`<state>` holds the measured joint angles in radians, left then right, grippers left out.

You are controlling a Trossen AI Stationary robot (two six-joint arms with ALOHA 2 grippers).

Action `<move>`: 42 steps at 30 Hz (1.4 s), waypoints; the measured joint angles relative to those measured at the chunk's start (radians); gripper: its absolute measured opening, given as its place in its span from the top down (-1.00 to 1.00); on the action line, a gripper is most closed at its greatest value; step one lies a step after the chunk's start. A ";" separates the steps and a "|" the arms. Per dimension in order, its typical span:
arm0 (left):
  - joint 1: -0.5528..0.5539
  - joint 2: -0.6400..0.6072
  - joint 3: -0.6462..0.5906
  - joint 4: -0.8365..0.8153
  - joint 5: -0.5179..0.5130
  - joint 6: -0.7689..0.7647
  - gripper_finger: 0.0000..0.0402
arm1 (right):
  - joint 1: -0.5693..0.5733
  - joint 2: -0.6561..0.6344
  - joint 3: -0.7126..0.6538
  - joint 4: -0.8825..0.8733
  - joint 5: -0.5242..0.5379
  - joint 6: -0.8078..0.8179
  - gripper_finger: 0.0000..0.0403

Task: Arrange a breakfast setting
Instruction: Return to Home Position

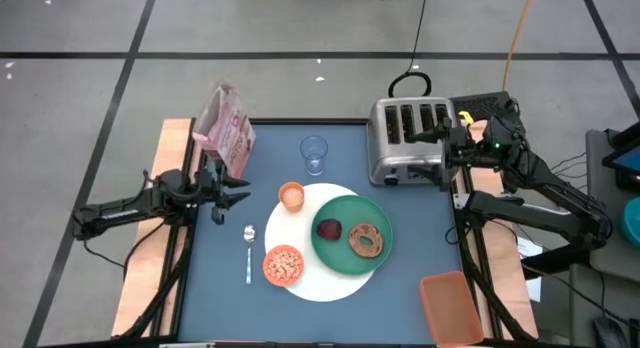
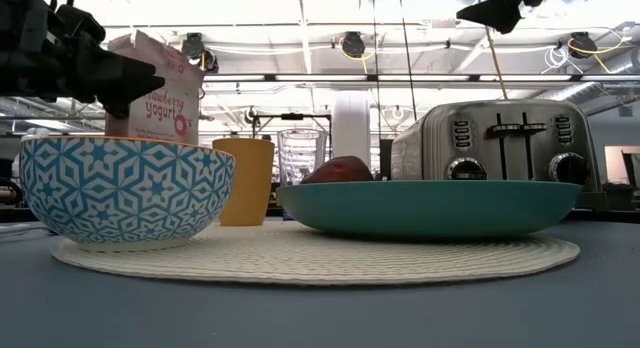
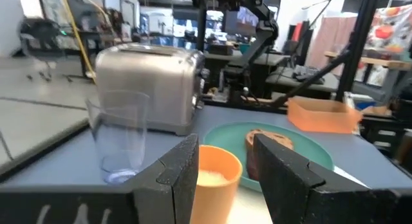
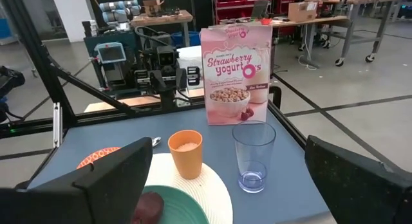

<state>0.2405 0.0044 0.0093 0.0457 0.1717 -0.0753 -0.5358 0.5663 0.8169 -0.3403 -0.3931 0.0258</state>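
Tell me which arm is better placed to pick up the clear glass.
Left, probably. The left pincer hangs open near the clear glass with nothing between them; the right pincer hangs high above the toaster.

The bagel [image 1: 366, 239] is concealed in the low view behind the rim of the green plate [image 2: 430, 208]; only the top of the fruit [image 2: 340, 170] is shown. In the right wrist view, plate and fruit are cut by the edge, and the bowl [image 4: 96, 156] is largely masked by a finger [image 4: 96, 185] of the right pincer [image 4: 230, 147].
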 joint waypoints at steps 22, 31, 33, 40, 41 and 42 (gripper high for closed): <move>-0.053 0.060 0.001 -0.006 0.019 -0.067 0.23 | 0.000 -0.058 -0.006 -0.059 0.000 -0.054 -0.96; -0.053 0.060 0.001 -0.006 0.018 -0.066 0.23 | 0.000 -0.184 -0.294 0.208 0.000 0.060 -0.96; -0.053 0.060 0.001 -0.006 0.018 -0.067 0.23 | 0.000 -0.215 -0.362 0.277 -0.001 0.097 -0.96; -0.052 0.060 0.001 -0.003 0.017 -0.094 0.23 | 0.001 -0.333 -0.572 0.508 -0.004 0.223 -0.96; -0.052 0.060 0.001 0.001 0.017 -0.098 0.23 | 0.001 -0.347 -0.602 0.550 -0.004 0.245 -0.96; -0.052 0.060 0.001 0.008 0.016 -0.103 0.23 | 0.001 -0.360 -0.634 0.586 -0.004 0.266 -0.97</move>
<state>0.1883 0.0643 0.0101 0.0539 0.1882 -0.1780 -0.5350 0.2058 0.1834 0.2458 -0.3969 0.2914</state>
